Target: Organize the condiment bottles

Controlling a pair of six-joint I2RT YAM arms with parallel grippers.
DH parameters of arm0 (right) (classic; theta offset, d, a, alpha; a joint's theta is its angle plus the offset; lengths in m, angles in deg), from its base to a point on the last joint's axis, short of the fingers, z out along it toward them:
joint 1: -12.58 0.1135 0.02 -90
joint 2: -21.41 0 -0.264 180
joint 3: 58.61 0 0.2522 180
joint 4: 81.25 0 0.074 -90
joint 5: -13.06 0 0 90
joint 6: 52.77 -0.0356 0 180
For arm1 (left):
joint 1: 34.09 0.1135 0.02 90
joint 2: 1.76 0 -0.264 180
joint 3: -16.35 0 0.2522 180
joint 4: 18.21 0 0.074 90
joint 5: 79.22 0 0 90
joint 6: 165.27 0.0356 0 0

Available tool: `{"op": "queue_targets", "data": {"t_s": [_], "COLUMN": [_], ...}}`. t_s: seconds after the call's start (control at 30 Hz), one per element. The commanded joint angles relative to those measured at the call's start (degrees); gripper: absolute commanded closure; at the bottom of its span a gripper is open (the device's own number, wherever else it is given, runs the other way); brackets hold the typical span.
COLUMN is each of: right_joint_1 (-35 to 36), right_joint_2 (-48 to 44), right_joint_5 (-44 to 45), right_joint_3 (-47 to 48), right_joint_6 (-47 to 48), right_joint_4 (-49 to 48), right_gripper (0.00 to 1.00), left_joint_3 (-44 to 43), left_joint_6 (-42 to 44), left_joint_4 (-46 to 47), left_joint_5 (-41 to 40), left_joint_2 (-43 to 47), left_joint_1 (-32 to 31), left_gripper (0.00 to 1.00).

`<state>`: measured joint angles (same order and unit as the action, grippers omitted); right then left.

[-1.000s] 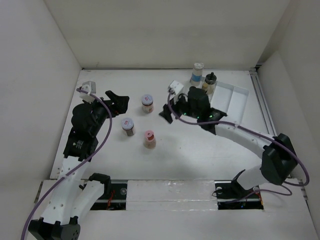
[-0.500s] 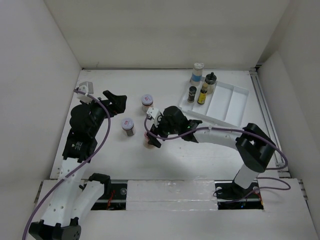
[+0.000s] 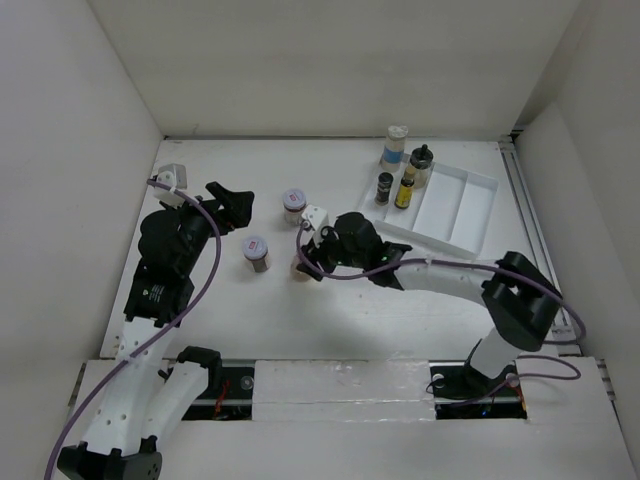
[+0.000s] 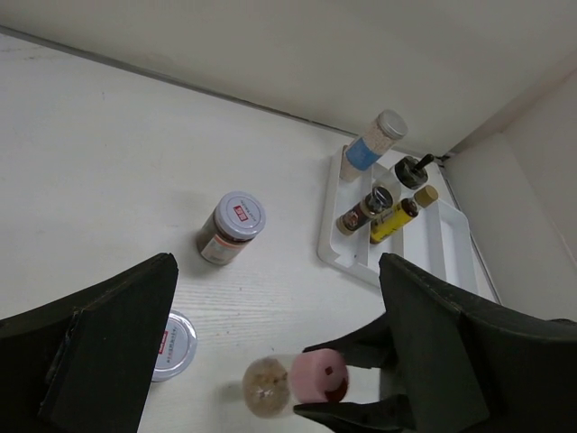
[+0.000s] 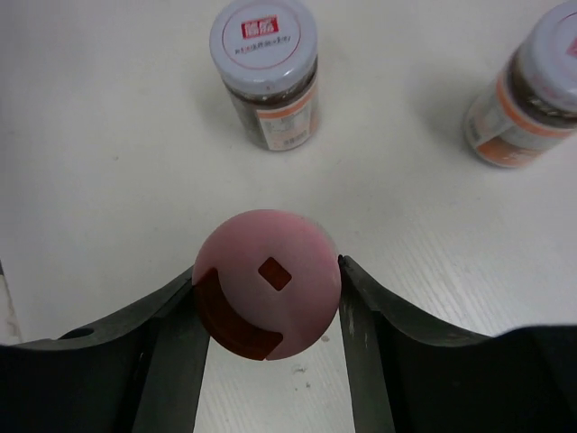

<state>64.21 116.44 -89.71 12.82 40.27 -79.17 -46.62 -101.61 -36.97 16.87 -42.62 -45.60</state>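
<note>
white tray [image 3: 468, 212] holds a yellow bottle [image 3: 406, 190] and a dark bottle [image 3: 385, 188], seemingly; right gripper [image 5: 268, 281] clamps the pink-lidded jar [image 5: 270, 257]; left gripper [image 3: 236, 206] gapes empty.

The jar lid [image 5: 263, 36] bears a red logo, its characters unreadable.

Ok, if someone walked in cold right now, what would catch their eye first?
The right tool clamped on the pink jar at mid-table, which fills the right wrist view. Next, the tray at the right rear, with a yellow bottle and a dark bottle standing in its two leftmost compartments in the top view. The left tool hangs open and empty near two loose jars.
</note>
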Motion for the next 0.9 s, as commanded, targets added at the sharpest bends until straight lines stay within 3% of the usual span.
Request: {"op": "queue_targets", "data": {"t_s": [0.0,0.2,0.33,0.53,0.63,0.87], "right_joint_1": [-1.45,-13.47,-24.63,-42.19,-48.53,-54.00], "right_joint_2": [-13.14,-32.59,-34.20,-26.05,-18.14,-5.12], "right_joint_5": [4.67,18.64,23.58,24.29,19.04,16.82], "right_joint_3": [-1.59,-4.31,-2.48,0.94,3.23,8.68], "right_joint_6": [-1.38,-1.90,-3.65,-7.00,-8.40,-8.41], "right_joint_4": [-7.39,-6.07,-3.18,-0.71,-0.71,-0.09], "right_gripper": [0.63,0.63,0.63,0.63,0.63,0.63], "left_joint_3": [-0.18,0.34,0.34,0.34,0.34,-0.18], "left_joint_6": [0.86,0.86,0.86,0.86,0.86,0.86], "left_joint_4": [2.18,2.71,2.71,2.71,2.71,2.71], "left_joint_5": [1.21,2.35,2.88,2.88,2.26,1.74], "left_joint_2": [0.78,0.78,1.31,1.31,1.31,0.61], "left_joint_1": [0.26,0.26,0.26,0.26,0.26,0.26], "left_gripper": [0.09,0.09,0.09,0.09,0.09,0.09]}}
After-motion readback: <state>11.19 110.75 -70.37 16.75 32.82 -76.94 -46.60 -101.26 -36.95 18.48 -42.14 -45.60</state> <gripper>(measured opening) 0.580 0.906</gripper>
